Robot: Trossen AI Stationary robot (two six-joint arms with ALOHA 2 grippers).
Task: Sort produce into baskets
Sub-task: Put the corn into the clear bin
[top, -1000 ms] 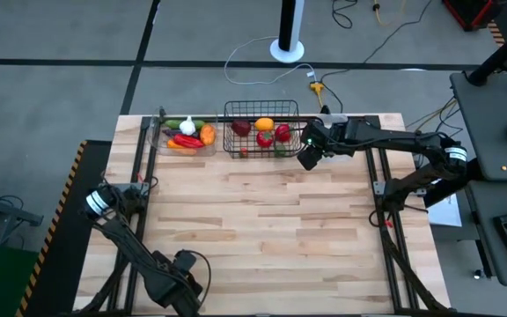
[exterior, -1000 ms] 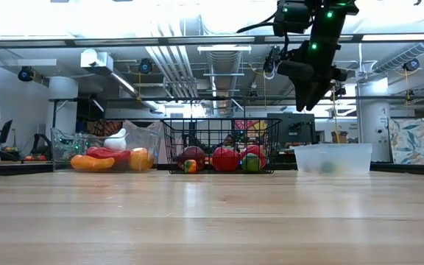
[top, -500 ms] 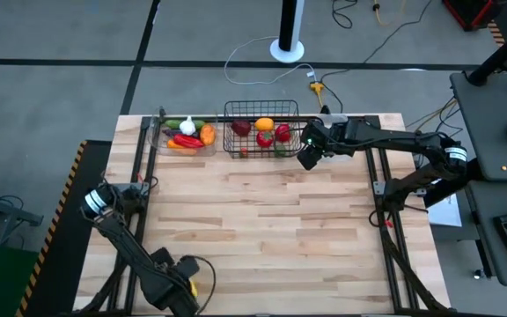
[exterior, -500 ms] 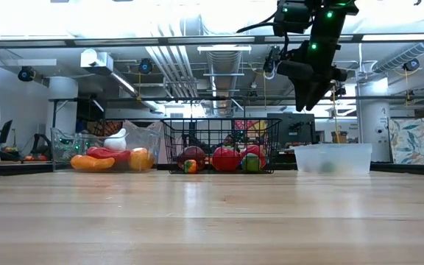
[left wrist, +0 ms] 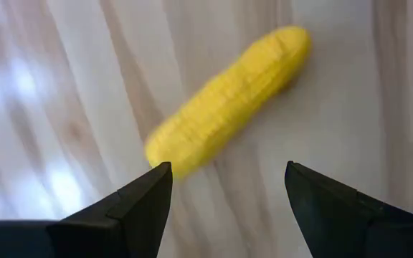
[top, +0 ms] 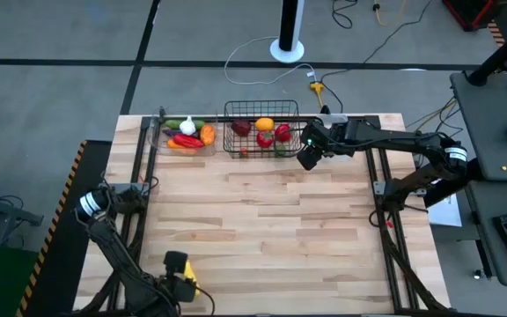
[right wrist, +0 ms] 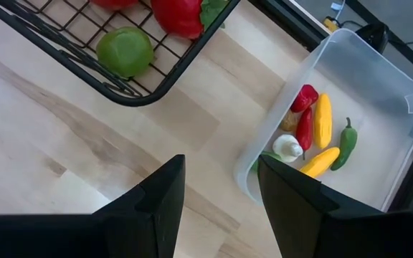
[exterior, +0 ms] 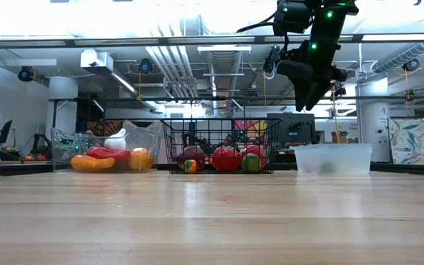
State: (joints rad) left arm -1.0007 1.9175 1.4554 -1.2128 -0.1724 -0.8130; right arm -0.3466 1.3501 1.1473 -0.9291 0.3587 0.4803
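Left gripper [left wrist: 224, 193] hung open and empty over yellow corn [left wrist: 228, 100] near table's [top: 280, 229] front-left edge. Right gripper [right wrist: 217, 190], partly open, held nothing, between the wire basket [top: 262, 132] and clear bin [right wrist: 378, 93]. No legible writing, seemingly.

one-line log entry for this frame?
left gripper: open above corn | right gripper: open, empty, between wire basket and clear bin

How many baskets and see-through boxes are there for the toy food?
Black wire basket: 1
Clear plastic bins: 2, one left of the basket, one right of it
Total: 3
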